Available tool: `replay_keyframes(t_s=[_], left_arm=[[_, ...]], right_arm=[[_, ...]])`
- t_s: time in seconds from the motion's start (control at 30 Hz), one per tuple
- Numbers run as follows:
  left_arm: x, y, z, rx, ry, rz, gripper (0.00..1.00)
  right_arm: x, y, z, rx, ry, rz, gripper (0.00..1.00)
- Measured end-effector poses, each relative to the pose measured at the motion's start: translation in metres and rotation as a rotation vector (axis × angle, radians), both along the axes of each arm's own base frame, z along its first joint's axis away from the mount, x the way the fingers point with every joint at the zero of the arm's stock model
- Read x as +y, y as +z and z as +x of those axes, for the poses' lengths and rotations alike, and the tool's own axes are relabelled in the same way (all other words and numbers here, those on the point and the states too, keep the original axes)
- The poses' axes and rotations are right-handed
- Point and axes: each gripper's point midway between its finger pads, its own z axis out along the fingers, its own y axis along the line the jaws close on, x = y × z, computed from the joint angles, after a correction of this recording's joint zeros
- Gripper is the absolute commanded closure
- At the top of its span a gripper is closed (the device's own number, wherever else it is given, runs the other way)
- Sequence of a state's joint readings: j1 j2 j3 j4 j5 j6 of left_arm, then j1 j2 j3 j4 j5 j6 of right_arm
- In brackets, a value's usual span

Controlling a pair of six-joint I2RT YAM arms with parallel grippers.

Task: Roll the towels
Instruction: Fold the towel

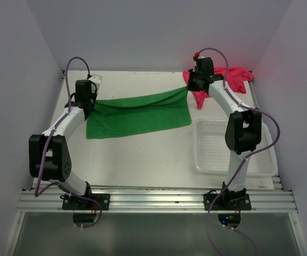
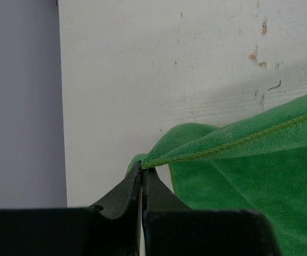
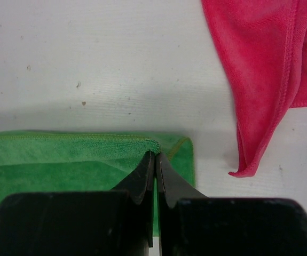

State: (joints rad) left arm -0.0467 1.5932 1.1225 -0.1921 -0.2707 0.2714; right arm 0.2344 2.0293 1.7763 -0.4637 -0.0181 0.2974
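The left gripper (image 2: 142,167) fills the bottom of its wrist view, its black jaws pressed together on the far left corner of the green towel (image 2: 249,181). The right gripper (image 3: 154,154) is likewise clamped narrow on the towel's far right corner, where a stitched hem folds over at the fingertips.

The white table (image 1: 142,160) is scuffed and chipped near the left gripper, and pale walls close it in on three sides. The green towel (image 1: 140,114) lies across the table's far middle. Its far edge is stretched between the two grippers and sags a little, while its near part rests flat.

The clear plastic mesh basket (image 1: 197,145) sits on the near right of the table, near the towel's near right corner but apart from it. In the top view the right arm's elbow crosses over it.

The pink-red towel (image 1: 238,77) lies crumpled at the far right corner, just beyond the right gripper. One pointed tail (image 3: 244,168) of it reaches toward the green towel's right edge, with a strip of bare table between them. Purple cables loop above both wrists.
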Motion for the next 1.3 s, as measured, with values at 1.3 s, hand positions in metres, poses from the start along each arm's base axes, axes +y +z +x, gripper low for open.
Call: replay_keyframes(t_s=[1.3], left_arm=[[-0.021,-0.047,-0.066,0.161,-0.001,-0.036,1.0]], right_arm=[[-0.016,-0.03,-0.054,0.087,0.042,-0.032,1.0]])
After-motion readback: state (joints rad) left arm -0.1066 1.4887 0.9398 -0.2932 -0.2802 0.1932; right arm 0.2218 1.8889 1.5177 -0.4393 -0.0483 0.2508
